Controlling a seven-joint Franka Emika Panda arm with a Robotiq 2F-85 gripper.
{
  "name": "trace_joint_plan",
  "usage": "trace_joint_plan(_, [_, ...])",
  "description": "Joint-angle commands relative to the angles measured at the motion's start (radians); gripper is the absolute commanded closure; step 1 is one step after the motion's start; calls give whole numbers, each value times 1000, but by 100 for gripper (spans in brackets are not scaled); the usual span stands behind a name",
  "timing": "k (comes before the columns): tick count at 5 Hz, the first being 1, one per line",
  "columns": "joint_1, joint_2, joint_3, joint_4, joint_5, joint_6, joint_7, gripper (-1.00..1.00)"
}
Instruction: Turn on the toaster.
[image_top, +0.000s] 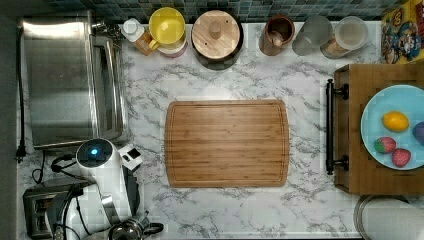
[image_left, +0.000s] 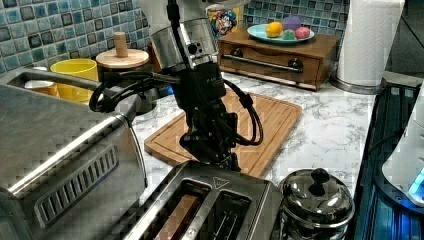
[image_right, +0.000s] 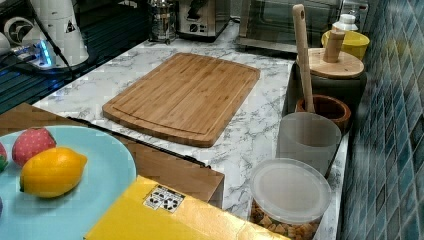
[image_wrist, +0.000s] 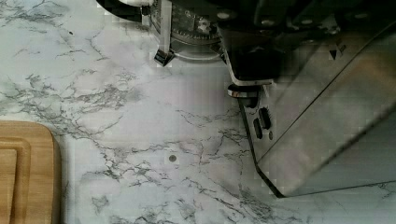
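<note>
The white marble-veined worktop (image_top: 300, 200) carried a bamboo cutting board (image_top: 227, 143) at the centre of the top view. A large steel toaster oven (image_top: 60, 80) stood at upper left, the toaster (image_top: 37, 210) at lower left, and a wooden drawer box (image_top: 370, 75) at the right edge. Jars and a yellow bowl (image_top: 167, 26) lined the top edge.

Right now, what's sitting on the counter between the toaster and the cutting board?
Nothing but bare marble counter. In the wrist view, the toaster and the cutting board are separated by open countertop.
</note>
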Motion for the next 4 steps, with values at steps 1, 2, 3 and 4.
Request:
trace_joint_plan(1, [-5, 159, -27, -135, -19, 153, 26, 100])
trace_joint_plan(2, [1, 158, -33, -135, -17, 152, 24, 100])
trace_joint_plan(3, [-1, 159, -31, -134, -17, 152, 25, 100])
trace_joint_plan(4, [-52, 162, 18, -136, -35, 158, 38, 100])
